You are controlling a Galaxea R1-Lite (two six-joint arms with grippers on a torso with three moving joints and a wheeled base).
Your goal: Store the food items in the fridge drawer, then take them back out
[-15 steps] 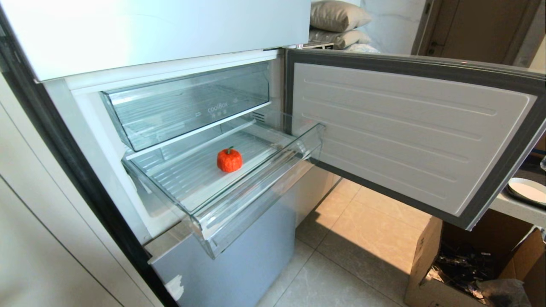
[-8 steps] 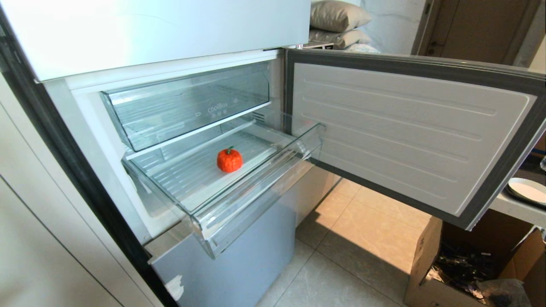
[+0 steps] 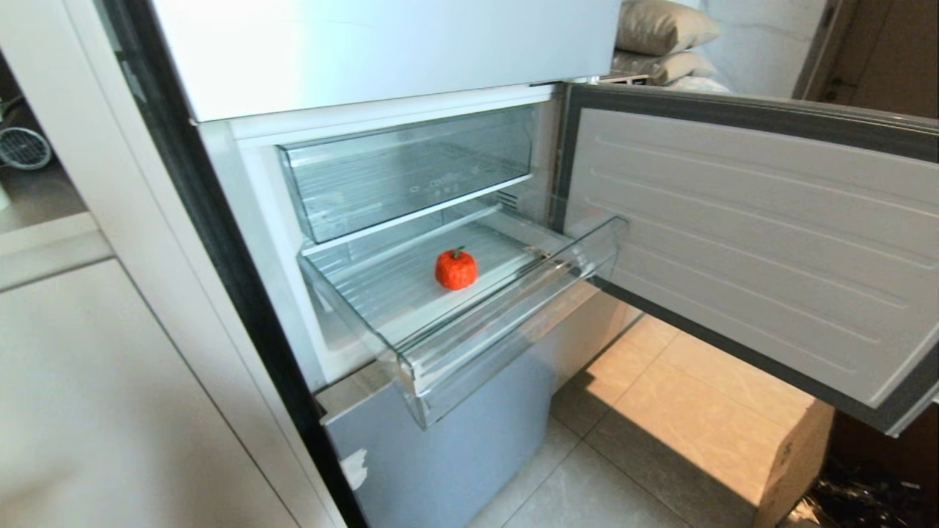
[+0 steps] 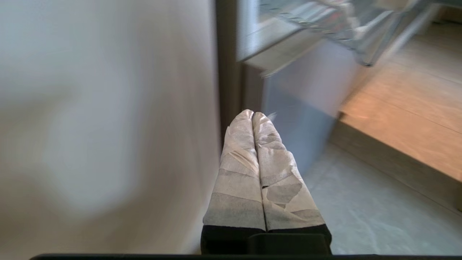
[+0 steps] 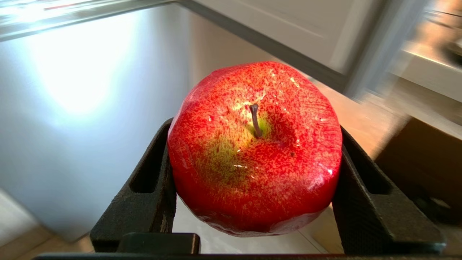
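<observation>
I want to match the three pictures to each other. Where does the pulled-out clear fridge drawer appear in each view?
Head view: the fridge drawer is in the middle, pulled out, with the tomato-like fruit on its ribbed floor.
Left wrist view: its front corner shows blurred, beyond the shut left pincer.
Right wrist view: not clearly in it; the apple in the right pincer fills the picture.
Shared landmark: the grey-blue lower fridge front.
</observation>
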